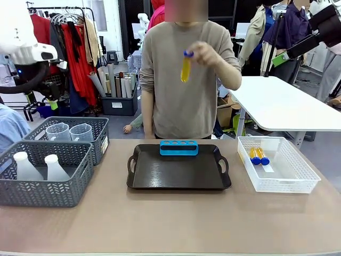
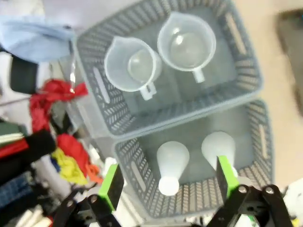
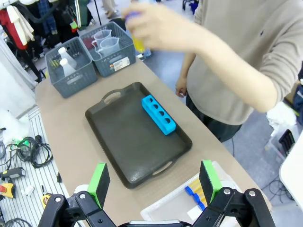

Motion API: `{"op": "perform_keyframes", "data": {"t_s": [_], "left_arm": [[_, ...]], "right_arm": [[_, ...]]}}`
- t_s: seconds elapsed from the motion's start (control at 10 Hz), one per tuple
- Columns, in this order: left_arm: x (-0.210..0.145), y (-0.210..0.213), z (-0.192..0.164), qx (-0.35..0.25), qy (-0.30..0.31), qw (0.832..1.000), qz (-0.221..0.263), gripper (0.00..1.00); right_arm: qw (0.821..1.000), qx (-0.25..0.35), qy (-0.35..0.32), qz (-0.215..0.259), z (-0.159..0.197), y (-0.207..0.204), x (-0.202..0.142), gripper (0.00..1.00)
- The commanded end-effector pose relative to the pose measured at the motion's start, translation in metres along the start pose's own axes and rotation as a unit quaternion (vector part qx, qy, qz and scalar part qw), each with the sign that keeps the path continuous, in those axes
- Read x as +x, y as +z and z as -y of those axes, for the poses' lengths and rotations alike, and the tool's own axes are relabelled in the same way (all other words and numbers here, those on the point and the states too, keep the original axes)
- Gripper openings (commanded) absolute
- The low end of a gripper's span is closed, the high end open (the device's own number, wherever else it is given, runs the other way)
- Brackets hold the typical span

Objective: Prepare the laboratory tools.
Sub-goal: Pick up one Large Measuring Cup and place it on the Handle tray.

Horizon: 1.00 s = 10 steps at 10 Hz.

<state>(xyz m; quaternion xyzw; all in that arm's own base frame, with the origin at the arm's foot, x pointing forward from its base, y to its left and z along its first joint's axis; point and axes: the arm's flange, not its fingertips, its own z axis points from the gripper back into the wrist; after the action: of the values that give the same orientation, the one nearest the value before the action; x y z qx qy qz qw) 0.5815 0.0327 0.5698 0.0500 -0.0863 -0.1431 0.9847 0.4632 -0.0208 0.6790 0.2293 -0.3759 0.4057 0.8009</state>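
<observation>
Left end of the brown worktop (image 1: 160, 218): two baskets, one behind the other, just beside each other.

Near grey mesh basket (image 1: 37, 192): two translucent white conical flasks (image 1: 24, 166), upright side by side, wide bases, narrow necks up.

Far grey mesh basket (image 1: 97, 140): two clear plastic handled measuring beakers (image 1: 58, 132), upright, mouths open upward, see-through walls. From the left wrist, both handles point toward the flask basket.

Left tool (image 2: 169, 182): hangs above the flask basket, green pads spread wide, nothing between them. Released.

Centre: black rectangular tray (image 1: 176, 173) with a handle at each end. Blue four-hole rack (image 1: 179, 147) lies on the tray along its far edge, holes facing up.

Far side, centre: person's hand (image 1: 205, 53) holds one small amber blue-capped tube (image 1: 185, 66) at chest height, cap up, roughly upright.

Right: white mesh basket (image 1: 277, 184) holds two more amber blue-capped tubes (image 1: 256, 156), lying side by side and touching, caps toward the robot's side.

Right tool (image 3: 155, 181): high over the worktop's near right part, above the white basket's edge, pads wide apart, gripping nothing. Released.
</observation>
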Motion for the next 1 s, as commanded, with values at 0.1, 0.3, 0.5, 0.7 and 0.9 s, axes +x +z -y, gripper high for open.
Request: {"op": "perform_keyframes", "data": {"t_s": [0.1,0.3,0.5,0.7,0.9], "left_arm": [[0.034,-0.032,-0.022,-0.029,0.069,0.997,-0.025,1.0],[0.042,-0.073,-0.043,-0.058,0.093,0.993,-0.03,1.0],[0.043,-0.099,-0.056,-0.062,0.123,0.99,-0.037,1.0],[0.042,-0.13,-0.064,-0.064,0.129,0.988,-0.046,1.0],[0.043,-0.155,-0.07,-0.044,0.127,0.99,-0.052,1.0]], "right_arm": [[1.0,0.003,0.0,0.003,-0.001,0.0,0.001,1.0],[1.0,0.003,0.0,0.003,-0.001,0.0,0.001,1.0],[1.0,0.003,0.0,0.003,-0.001,0.0,0.001,1.0],[1.0,0.003,0.0,0.003,-0.001,0.0,0.001,1.0],[1.0,0.003,0.0,0.003,-0.001,0.0,0.001,1.0]]}}
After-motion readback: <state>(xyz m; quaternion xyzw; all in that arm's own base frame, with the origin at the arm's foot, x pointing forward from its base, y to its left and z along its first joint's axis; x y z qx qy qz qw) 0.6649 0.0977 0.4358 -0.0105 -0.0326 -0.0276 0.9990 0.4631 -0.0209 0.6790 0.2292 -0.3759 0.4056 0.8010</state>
